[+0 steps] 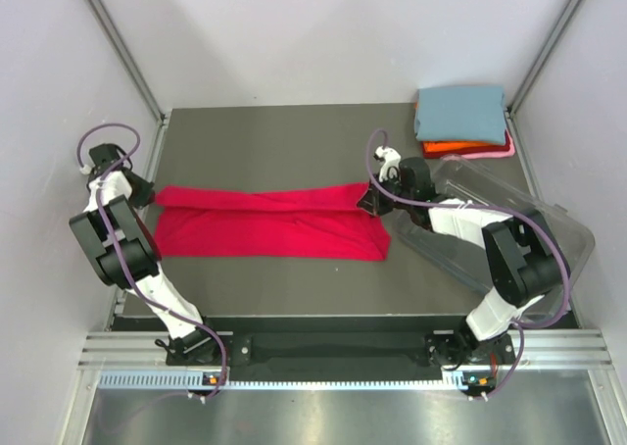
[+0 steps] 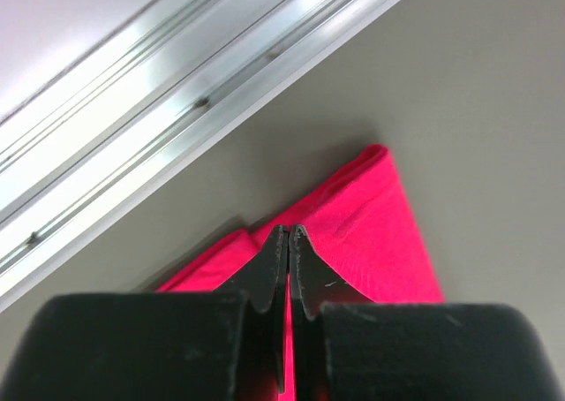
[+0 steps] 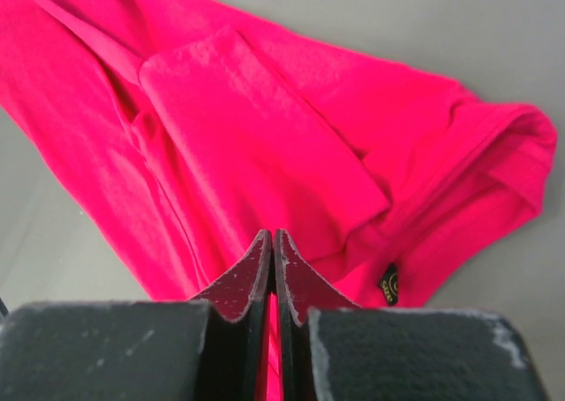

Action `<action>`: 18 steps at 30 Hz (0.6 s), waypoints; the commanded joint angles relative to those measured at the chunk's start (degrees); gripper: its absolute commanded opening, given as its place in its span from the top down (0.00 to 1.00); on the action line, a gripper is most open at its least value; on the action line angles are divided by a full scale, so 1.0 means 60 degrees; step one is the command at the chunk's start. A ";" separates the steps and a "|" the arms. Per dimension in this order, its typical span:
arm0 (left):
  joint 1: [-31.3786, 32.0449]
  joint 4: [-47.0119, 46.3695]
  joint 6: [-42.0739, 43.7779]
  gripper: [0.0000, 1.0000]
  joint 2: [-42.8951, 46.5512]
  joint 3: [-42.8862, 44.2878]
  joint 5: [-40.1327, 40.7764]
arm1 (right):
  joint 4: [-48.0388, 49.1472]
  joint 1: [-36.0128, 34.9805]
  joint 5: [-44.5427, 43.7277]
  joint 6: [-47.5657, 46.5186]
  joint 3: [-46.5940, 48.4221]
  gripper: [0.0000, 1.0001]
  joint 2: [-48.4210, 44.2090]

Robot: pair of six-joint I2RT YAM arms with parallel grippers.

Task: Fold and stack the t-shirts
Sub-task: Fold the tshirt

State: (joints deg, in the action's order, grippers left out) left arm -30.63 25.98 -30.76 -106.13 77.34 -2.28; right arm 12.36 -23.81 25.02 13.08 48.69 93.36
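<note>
The crimson red t-shirt (image 1: 265, 224) lies stretched into a long band across the dark table, its upper edge folded over. My left gripper (image 1: 149, 196) is at its left end, shut, with red cloth (image 2: 371, 233) showing between the jaws (image 2: 290, 229). At the shirt's right end my right gripper (image 1: 367, 202) is also shut, and red cloth (image 3: 265, 136) runs into its jaws (image 3: 272, 233); a small black label (image 3: 388, 283) shows nearby. At the back right corner a folded blue-grey t-shirt (image 1: 460, 112) lies on top of an orange one (image 1: 460, 149) and a pale pink one (image 1: 495, 154).
A clear plastic tub (image 1: 509, 220) lies tilted at the right, partly under my right arm. An aluminium rail (image 2: 177, 109) borders the table's left edge close to my left gripper. White walls enclose the table.
</note>
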 commanded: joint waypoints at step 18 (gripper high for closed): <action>-0.0036 0.0679 0.0572 0.82 0.0504 -0.0629 0.1286 | -0.0843 -0.0221 -0.0288 -0.0320 0.0234 0.72 -0.0808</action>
State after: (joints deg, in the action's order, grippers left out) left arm -30.96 27.70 -28.21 -106.02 73.76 1.06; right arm 8.80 -24.38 24.03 12.16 47.90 92.68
